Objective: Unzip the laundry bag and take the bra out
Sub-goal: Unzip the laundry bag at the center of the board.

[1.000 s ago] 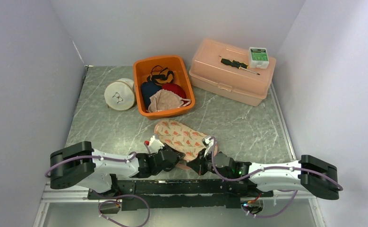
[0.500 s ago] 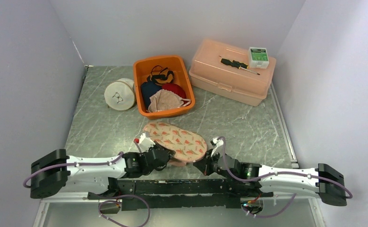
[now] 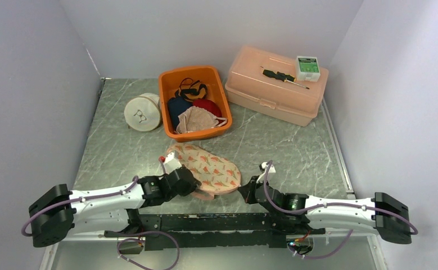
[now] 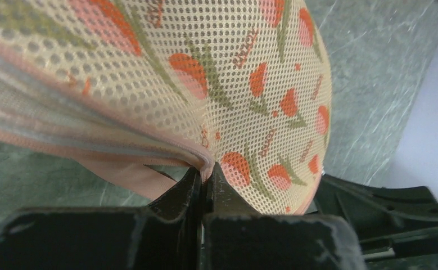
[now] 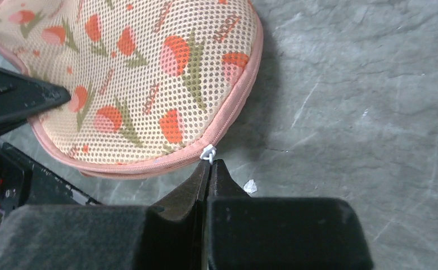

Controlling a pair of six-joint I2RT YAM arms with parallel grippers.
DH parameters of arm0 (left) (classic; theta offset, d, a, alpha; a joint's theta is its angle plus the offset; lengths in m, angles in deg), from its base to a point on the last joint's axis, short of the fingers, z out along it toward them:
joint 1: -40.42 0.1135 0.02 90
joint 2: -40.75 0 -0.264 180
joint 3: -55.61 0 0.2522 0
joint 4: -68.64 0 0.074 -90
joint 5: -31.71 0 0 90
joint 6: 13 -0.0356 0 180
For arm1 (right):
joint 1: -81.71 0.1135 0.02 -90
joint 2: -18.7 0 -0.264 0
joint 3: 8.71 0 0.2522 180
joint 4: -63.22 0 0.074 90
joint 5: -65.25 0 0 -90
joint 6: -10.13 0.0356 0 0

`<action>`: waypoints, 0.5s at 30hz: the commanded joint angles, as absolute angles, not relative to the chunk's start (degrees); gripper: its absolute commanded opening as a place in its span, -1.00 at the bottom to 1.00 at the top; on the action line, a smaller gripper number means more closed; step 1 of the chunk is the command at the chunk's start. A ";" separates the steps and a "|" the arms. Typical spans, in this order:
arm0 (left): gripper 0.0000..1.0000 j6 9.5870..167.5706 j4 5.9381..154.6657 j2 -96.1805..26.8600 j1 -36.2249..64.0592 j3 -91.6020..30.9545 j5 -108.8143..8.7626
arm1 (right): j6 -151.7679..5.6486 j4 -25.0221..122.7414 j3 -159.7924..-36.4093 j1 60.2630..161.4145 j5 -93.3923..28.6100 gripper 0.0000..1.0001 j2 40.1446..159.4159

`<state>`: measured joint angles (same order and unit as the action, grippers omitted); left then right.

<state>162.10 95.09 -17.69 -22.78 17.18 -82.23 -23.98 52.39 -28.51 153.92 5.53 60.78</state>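
Clamped laundry bag (image 3: 211,169) rim in closed left jaws, nipped zip pull (image 5: 208,152) in closed right jaws; needed steady draw along the zip against the anchored rim

— How do the two arms look?
— The left arm (image 3: 104,199) and the right arm (image 3: 329,205) have white shells on the long links and black, blocky joints. A thin purple cable (image 3: 76,198) runs along each arm, right up to the hand.
— And the hands?
— The left gripper (image 4: 203,174) and the right gripper (image 5: 208,166) are matte black. The fingers (image 5: 188,194) are thick at the back and narrow to a wedge at the tip.
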 commanded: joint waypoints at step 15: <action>-0.95 135.98 74.41 -49.61 -21.28 0.56 -60.57 | -23.01 45.08 -26.26 156.10 10.45 -1.00 46.78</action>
